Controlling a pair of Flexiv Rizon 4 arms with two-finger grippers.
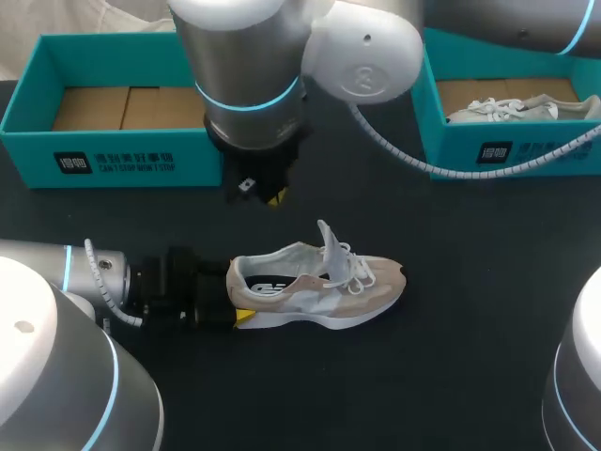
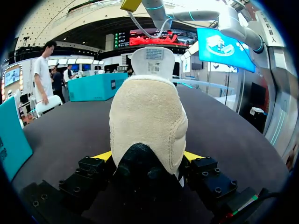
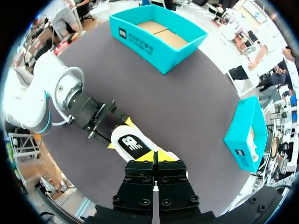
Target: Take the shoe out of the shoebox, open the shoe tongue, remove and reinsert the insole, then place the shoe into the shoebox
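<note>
A beige and white shoe (image 1: pixel 319 287) lies on its sole on the black table, toe pointing right, its tongue (image 1: pixel 329 246) pulled upright. My left gripper (image 1: pixel 233 293) comes in low from the left and is shut on the shoe's heel (image 2: pixel 147 121), one yellow tip on each side. The right gripper (image 1: pixel 263 194) hangs above and behind the shoe, shut with nothing in it. In the right wrist view its joined tips (image 3: pixel 154 157) are over the shoe's opening, where the insole (image 3: pixel 130 143) shows.
An empty teal shoebox (image 1: pixel 38 155) stands at the back left. A second teal box (image 1: pixel 470 150) at the back right holds a white shoe (image 1: pixel 516 110). My right arm's cable (image 1: pixel 394 150) loops over the table between them.
</note>
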